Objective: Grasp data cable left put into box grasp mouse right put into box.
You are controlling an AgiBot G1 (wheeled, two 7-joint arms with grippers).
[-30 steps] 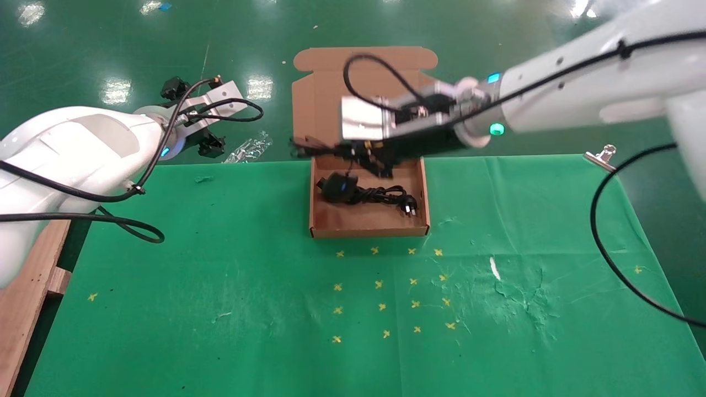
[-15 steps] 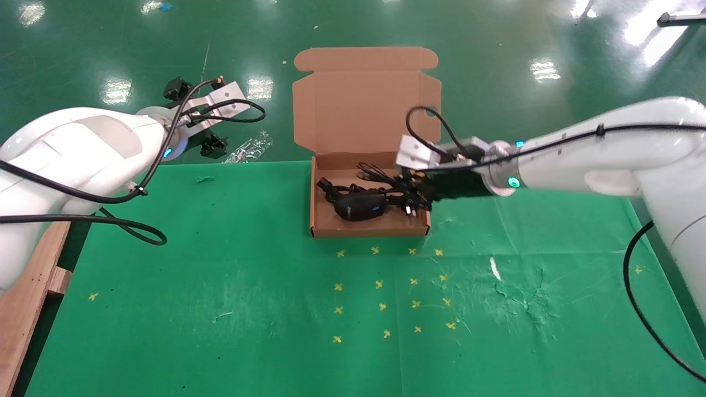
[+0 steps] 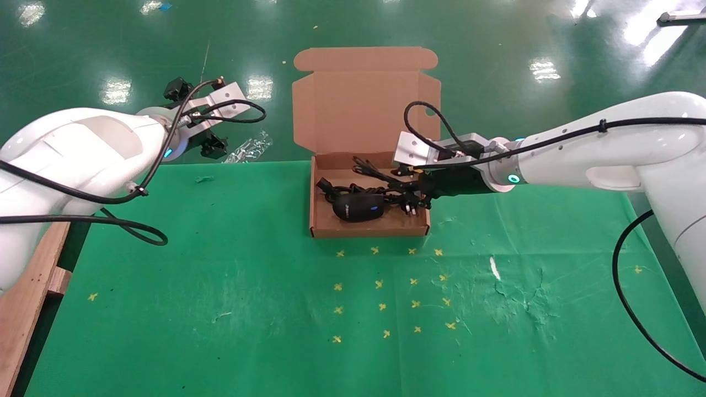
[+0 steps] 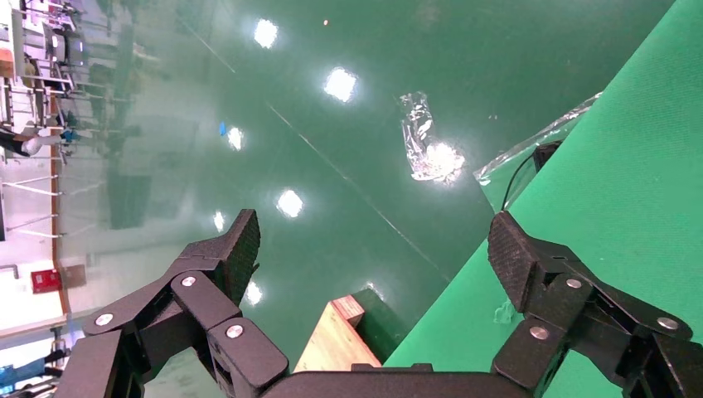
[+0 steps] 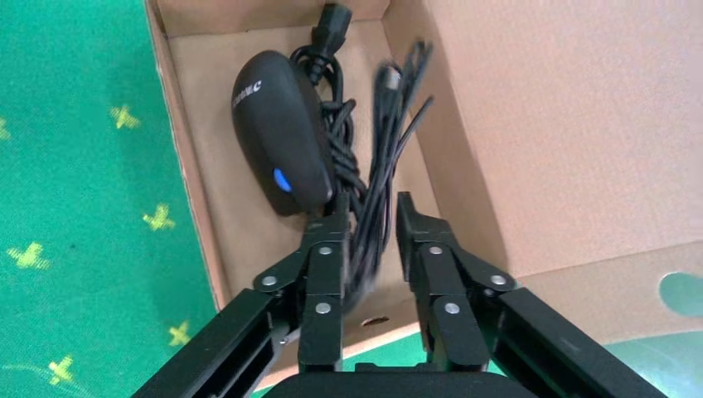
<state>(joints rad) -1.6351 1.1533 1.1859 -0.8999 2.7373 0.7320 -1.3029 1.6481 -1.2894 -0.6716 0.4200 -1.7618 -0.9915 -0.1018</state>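
Two grippers: right gripper [image 5: 371, 217] releases thin cords in the box [image 3: 368, 229] on green cloth [image 3: 220, 309]; left gripper [image 4: 373, 249] gapes over glossy floor [image 3: 496, 33].

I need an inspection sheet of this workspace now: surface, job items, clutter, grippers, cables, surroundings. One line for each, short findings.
Surface: green cloth table with yellow cross marks and a white smear.
Job's things: box open at the table's far edge, flap lid up; mouse and data cable both lie inside it.
Clutter: crumpled clear plastic at the far edge of the table, left of the box.
Grippers: right gripper at the box's right wall, fingers partly closed around thin black cords; left gripper open, empty, parked off the table's far-left corner.
Cables: black robot cables hang from both arms.
Surroundings: glossy green floor; wooden pallet at left.
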